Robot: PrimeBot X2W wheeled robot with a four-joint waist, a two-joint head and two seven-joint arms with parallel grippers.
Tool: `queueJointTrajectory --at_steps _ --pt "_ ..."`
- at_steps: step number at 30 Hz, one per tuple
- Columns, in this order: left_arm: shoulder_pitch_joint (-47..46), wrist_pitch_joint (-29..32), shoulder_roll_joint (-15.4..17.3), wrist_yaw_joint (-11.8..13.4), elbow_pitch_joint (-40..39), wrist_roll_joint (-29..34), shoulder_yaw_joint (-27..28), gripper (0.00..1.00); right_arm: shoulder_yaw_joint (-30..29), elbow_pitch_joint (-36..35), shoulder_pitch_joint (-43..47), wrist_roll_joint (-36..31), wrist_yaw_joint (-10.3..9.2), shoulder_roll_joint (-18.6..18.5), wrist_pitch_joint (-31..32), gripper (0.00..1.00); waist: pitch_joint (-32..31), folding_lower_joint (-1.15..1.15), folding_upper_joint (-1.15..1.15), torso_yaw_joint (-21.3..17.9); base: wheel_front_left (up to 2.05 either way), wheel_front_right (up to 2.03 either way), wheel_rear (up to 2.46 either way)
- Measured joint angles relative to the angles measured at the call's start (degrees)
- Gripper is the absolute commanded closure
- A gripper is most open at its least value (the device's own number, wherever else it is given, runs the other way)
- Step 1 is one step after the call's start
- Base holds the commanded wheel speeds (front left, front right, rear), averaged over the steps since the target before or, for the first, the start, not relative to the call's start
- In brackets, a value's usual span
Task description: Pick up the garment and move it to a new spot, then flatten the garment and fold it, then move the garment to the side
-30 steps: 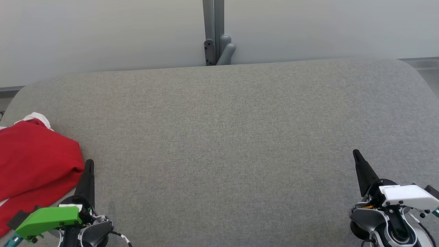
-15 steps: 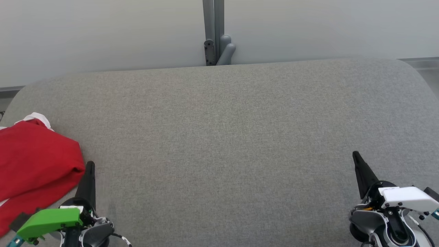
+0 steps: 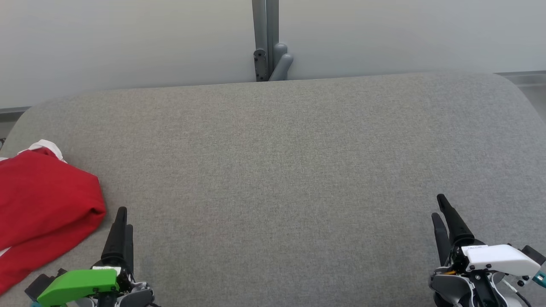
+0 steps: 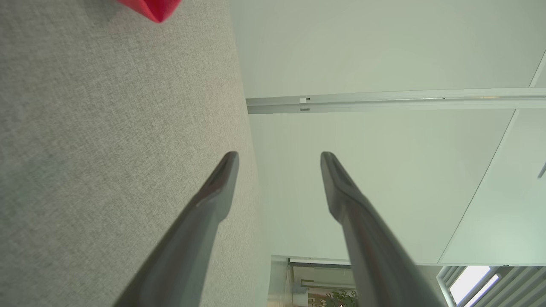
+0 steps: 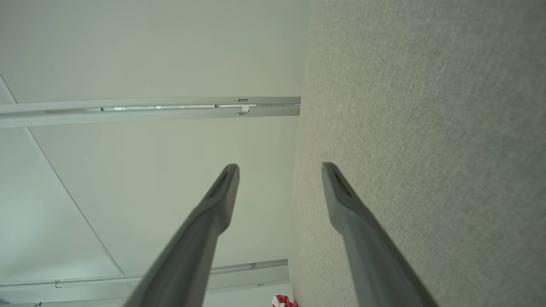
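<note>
Crumpled red fabric garment (image 3: 42, 204) lies at 10 o'clock from left gripper (image 3: 124, 218), not touching. Left gripper and right gripper (image 3: 437, 207): fingers spread wide, holding nothing.

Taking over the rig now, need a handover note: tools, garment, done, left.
Left tool: open, empty, at the front left of the grey padded surface, just right of the garment and not touching it.
Right tool: open, empty, at the front right, far from the garment.
Garment: red with white trim, a compact bundle at the surface's left edge, partly cut off in the head view.
Done: nothing yet; the garment lies bunched at the left.
Left: the whole job: move the garment, flatten it, fold it and set it aside.
</note>
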Motion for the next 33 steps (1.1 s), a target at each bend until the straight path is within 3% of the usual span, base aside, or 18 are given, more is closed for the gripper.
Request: queueJointTrajectory --at_steps 6,14,23,33 --pt "0.0 -1.6 0.2 0.0 0.0 5.2 -1.0 0.0 0.5 -0.8 0.2 -5.1 0.01 -0.4 -1.6 0.0 0.0 0.0 0.0 0.0 0.0 0.0 0.0" --pt "0.0 -3.6 0.2 0.4 0.0 14.7 -1.9 0.0 0.6 -2.3 0.2 -18.1 0.01 -0.6 -3.5 0.0 0.1 0.0 0.0 0.0 0.0 0.0 0.0" --pt "0.0 -5.6 0.3 2.3 -0.9 29.5 -2.6 0.0 1.7 -4.1 0.2 -33.7 0.01 -1.9 -5.4 0.0 0.1 0.0 0.0 0.1 0.0 0.0 0.0" --pt "0.1 -7.7 0.5 3.4 -0.2 41.9 -3.4 0.0 2.7 -4.0 0.4 -44.9 0.01 -2.5 -7.5 0.0 0.2 0.0 0.0 0.1 0.0 0.0 0.0"
